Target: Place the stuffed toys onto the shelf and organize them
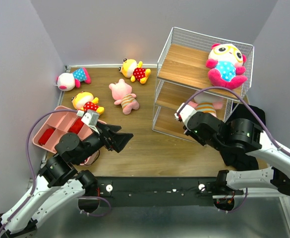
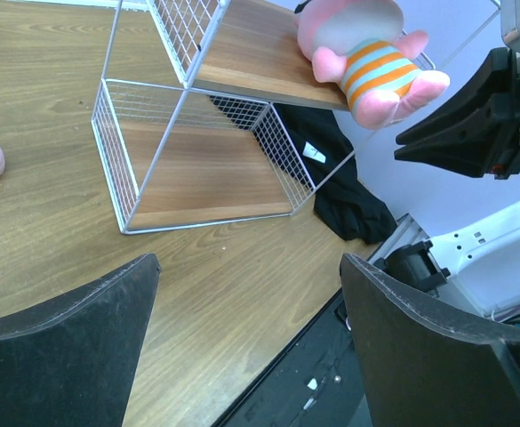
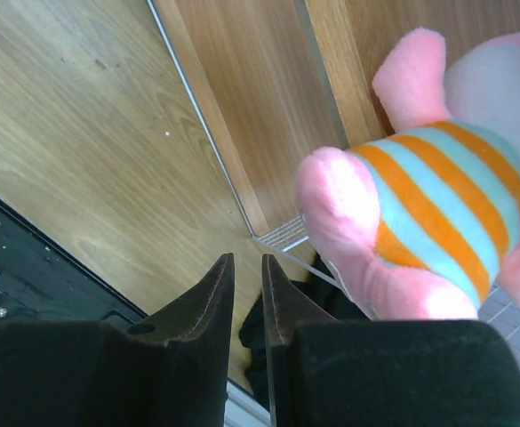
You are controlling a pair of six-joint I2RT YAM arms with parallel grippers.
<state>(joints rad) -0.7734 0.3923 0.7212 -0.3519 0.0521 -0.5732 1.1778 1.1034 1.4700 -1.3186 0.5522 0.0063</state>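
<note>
Right wrist: my right gripper [image 3: 247,262], pinched shut and empty, sits beside the striped pig [image 3: 420,222] overhanging the shelf [image 3: 268,116]; it needs a gentle inward nudge.

Robot lab test cell: plain grey walls [image 1: 110,29] enclose wood tabletop [image 1: 145,148]; black mounting rail [image 1: 154,187].

Shelf [image 1: 184,62] holds white-faced toy [image 1: 226,63], striped pig [image 1: 209,105].

Striped pig [image 2: 375,69] blocks middle shelf [image 2: 204,178] tier; bottom open.
</note>
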